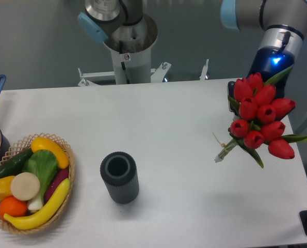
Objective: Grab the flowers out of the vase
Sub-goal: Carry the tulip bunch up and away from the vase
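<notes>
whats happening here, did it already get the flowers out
Yes. The robot arm holds the bunch of red flowers in the air over the right side of the table, well clear of the dark vase, which stands empty near the middle. The hand itself is hidden behind the blooms. A basket of fruit and vegetables sits untouched at the left.

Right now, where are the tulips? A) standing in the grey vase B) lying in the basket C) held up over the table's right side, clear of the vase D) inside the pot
C: the flowers hang under the arm at the right, far from the vase, whose mouth is empty.
</notes>
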`<state>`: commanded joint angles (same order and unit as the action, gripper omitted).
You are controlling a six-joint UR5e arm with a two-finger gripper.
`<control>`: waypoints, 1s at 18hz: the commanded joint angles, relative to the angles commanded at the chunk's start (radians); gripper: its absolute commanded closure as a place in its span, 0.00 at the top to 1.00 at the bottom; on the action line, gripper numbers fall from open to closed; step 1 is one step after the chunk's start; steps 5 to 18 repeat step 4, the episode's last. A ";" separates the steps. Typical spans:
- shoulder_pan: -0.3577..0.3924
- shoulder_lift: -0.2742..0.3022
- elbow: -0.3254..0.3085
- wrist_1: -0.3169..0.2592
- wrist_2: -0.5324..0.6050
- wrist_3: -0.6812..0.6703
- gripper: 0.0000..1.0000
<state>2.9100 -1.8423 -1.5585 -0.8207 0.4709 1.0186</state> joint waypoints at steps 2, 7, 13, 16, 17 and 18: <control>0.000 0.000 -0.002 0.000 0.000 -0.002 0.37; -0.002 0.000 -0.003 0.000 0.002 0.000 0.37; -0.002 0.000 -0.003 0.000 0.002 0.000 0.37; -0.002 0.000 -0.003 0.000 0.002 0.000 0.37; -0.002 0.000 -0.003 0.000 0.002 0.000 0.37; -0.002 0.000 -0.003 0.000 0.002 0.000 0.37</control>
